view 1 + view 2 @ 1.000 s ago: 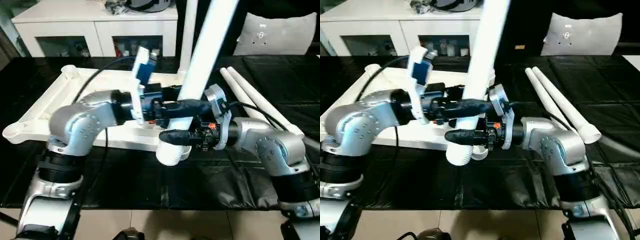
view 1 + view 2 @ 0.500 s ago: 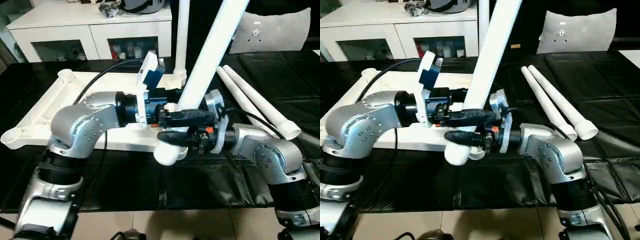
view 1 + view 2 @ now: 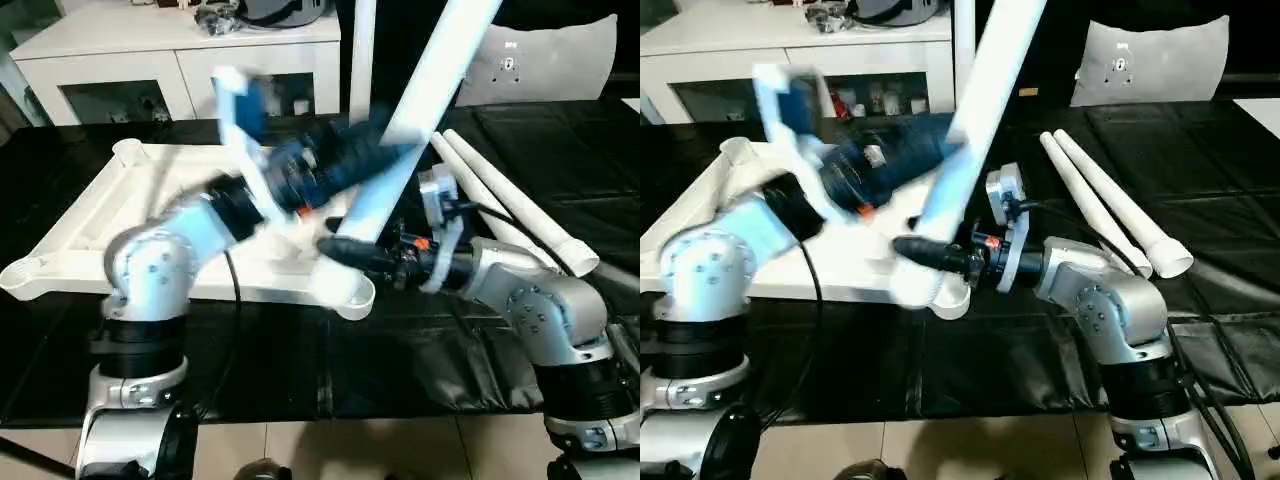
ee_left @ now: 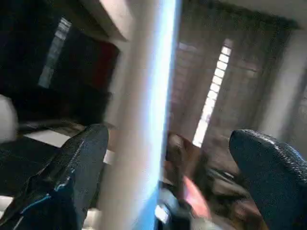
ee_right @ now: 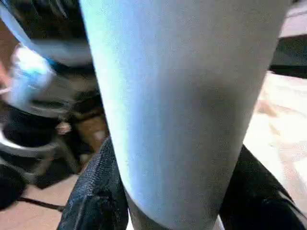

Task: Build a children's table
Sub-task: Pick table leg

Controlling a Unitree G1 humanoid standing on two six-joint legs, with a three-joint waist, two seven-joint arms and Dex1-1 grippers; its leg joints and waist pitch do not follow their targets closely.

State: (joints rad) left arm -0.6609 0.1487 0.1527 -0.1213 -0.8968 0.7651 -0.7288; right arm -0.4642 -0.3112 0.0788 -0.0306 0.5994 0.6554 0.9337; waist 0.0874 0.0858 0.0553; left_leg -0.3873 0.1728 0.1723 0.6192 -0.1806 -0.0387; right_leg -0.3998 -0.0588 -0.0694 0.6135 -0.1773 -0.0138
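White plastic tabletop (image 3: 110,215) lies upside down on my black-covered worktop (image 3: 300,370), ribs up, round corner sockets showing. One leg (image 3: 362,60) already stands upright in the far socket, as far as I can judge. My right claw (image 3: 930,252) is clamped around a second leg (image 3: 420,100), tilted, its wide end at the near edge of the top but not yet seated. My left claw (image 4: 168,177) has its fingers spread either side of that leg, not gripping. Two more legs (image 3: 500,200) lie side by side on the worktop to my right, so roughly three remain to fit.
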